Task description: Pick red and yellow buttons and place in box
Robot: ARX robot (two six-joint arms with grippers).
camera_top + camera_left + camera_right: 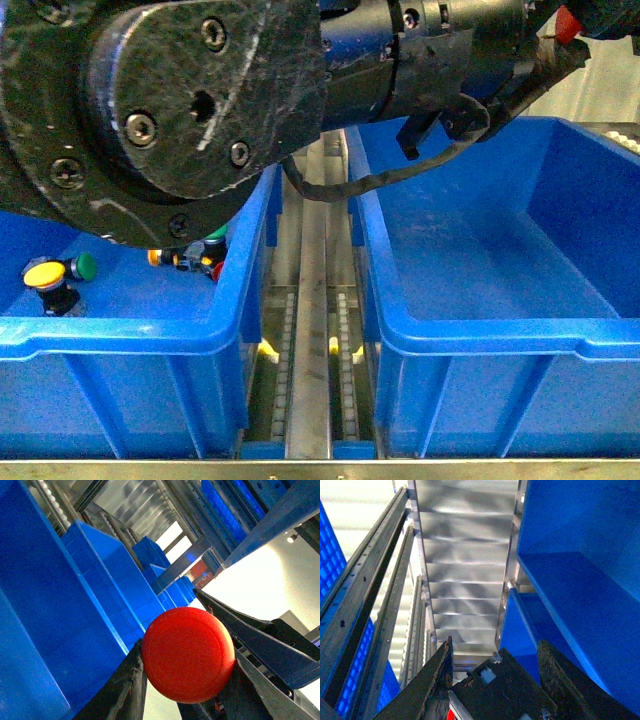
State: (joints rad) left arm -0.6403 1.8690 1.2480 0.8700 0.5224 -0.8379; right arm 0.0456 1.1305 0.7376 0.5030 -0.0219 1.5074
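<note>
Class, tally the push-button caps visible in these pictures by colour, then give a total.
Red: 2, the held red button in the left gripper and a red button in the left bin
Yellow: 2, the yellow buttons
Green: 2, the green buttons
Total: 6 seen; the arm hides part of the bin.

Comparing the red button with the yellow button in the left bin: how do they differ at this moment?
The red button is clamped in the left gripper; the yellow button sits in the left bin with nothing gripping it. The red button shows only its cap, face-on; the yellow button shows its cap and a dark body below it. Cap colours differ: red against yellow. Both have round, smooth caps.
</note>
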